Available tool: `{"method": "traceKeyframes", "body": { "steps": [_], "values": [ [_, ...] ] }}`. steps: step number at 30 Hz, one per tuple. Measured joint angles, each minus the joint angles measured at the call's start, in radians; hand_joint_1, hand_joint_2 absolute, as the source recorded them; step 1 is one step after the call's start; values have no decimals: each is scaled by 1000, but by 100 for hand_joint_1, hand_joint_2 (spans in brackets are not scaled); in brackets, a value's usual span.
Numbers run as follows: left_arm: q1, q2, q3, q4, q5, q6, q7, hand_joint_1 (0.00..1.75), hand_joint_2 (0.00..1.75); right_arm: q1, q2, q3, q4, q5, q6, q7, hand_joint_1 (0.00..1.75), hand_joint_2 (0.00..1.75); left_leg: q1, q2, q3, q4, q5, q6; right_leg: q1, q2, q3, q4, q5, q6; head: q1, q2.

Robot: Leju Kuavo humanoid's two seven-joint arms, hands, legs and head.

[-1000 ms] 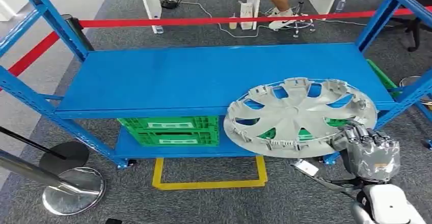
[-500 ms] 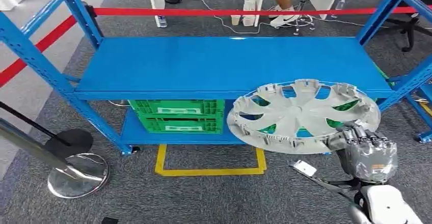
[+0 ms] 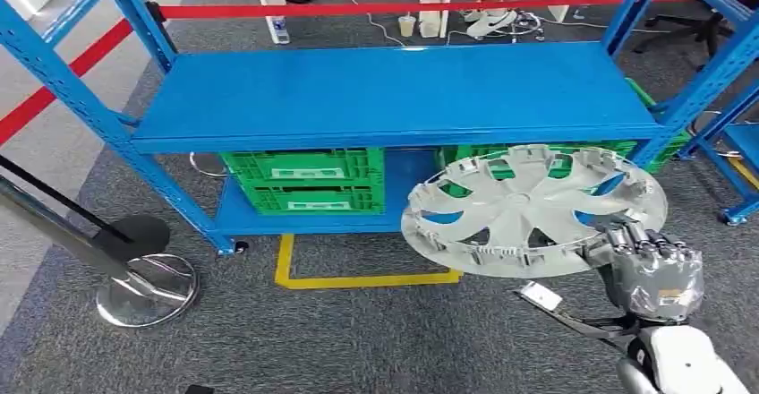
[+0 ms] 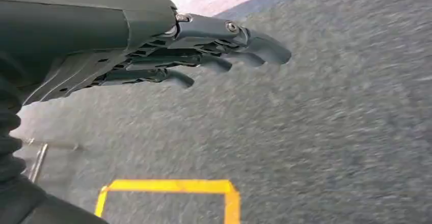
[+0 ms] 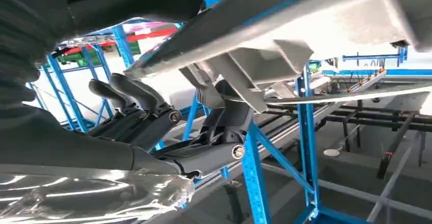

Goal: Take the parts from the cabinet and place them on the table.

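One hubcap (image 3: 533,210) pinched at its near rim by right hand (image 3: 652,269) fingers (image 5: 133,92), held flat, clear of shelf (image 3: 394,94) front edge; left hand (image 4: 168,56) spread, empty.

Head view looks down on the blue rack (image 3: 394,94); wrist views sit close.

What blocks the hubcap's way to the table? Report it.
The right hand holds the hubcap by its rim, clear of the blue rack. Which table it is bound for cannot be made out, so its route cannot be judged. Nearby are a stanchion base and yellow floor marking.
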State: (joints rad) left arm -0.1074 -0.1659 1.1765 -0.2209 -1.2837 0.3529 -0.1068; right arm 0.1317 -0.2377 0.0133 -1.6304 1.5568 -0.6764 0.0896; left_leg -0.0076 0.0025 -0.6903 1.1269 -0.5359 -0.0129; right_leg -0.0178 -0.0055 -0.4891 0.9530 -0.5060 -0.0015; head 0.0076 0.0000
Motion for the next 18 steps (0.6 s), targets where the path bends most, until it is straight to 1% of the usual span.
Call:
{"method": "traceKeyframes", "body": {
  "steps": [1,2,3,4,5,6,7,8,9,10,11,12,13,14,15,18],
  "values": [
    [-1,0,0,0,0,0,0,0,175,0,0,0,2,-2,0,0,175,175,3,0,-18,87,-46,-4,1,0,-15,3,10,-1,1,0],
    [-1,0,0,0,0,0,0,0,175,0,0,0,4,-3,0,0,175,175,6,0,-27,156,-62,-7,1,-1,-32,7,20,-1,0,0],
    [-1,-1,0,0,0,0,0,0,175,0,0,0,6,-3,0,0,175,175,7,0,-18,174,-47,-8,1,-1,-47,12,28,0,0,0],
    [-1,-1,0,0,0,0,0,0,175,0,0,0,7,-4,0,0,175,175,8,0,10,156,-11,-7,1,0,-63,15,36,1,0,0],
    [-2,-1,0,0,0,0,0,0,175,0,0,0,7,-7,0,0,175,175,8,0,52,103,25,-3,2,1,-75,18,44,4,0,0],
    [-2,-1,0,0,0,0,0,0,175,0,-1,0,8,-8,0,0,175,175,7,-1,108,20,50,5,3,3,-84,19,51,6,0,0],
    [-3,0,0,0,0,0,0,0,175,1,-1,0,8,-11,0,-2,175,175,3,-6,172,-74,56,19,0,3,-90,19,57,8,0,0],
    [-4,4,0,0,0,0,0,0,175,-2,-1,0,11,-14,0,-2,175,175,-2,-7,215,-148,38,32,7,1,-97,23,63,15,2,0],
    [-6,3,0,0,0,1,0,0,175,-2,-2,0,15,-15,0,-3,175,175,-5,-7,223,-177,27,31,0,1,-102,23,76,26,2,0],
    [-6,2,0,0,0,1,0,0,175,-5,-2,0,18,-16,0,-3,175,175,-9,-7,216,-176,31,33,-5,0,-109,20,85,36,0,0],
    [-6,2,0,0,0,1,0,0,175,-5,-2,0,21,-16,0,-3,175,175,-12,-7,212,-177,39,36,-8,0,-114,15,93,44,0,0],
    [-3,-2,0,0,0,1,0,0,175,-4,-3,0,21,-16,0,-3,175,175,-9,-5,203,-189,59,44,-3,1,-117,10,99,51,0,0],
    [-3,-2,0,0,0,3,0,0,175,-4,-3,0,24,-16,0,-3,175,175,-2,-2,207,-208,64,49,-6,2,-134,24,62,51,2,0],
    [-3,-1,0,0,0,3,0,0,175,-5,-5,0,27,-16,0,-3,175,175,-1,-2,195,-203,70,58,-5,3,-153,72,10,52,7,0],
    [-4,-1,0,0,0,3,0,0,175,-6,-6,-1,29,-16,0,-3,175,175,-1,-1,187,-201,73,59,-7,3,-170,136,-36,54,10,0],
    [-4,-1,0,0,0,3,0,0,175,-6,-6,0,29,-16,0,-3,175,175,-1,-1,186,-201,74,59,-7,3,-171,141,-39,54,10,0]
  ]
}}
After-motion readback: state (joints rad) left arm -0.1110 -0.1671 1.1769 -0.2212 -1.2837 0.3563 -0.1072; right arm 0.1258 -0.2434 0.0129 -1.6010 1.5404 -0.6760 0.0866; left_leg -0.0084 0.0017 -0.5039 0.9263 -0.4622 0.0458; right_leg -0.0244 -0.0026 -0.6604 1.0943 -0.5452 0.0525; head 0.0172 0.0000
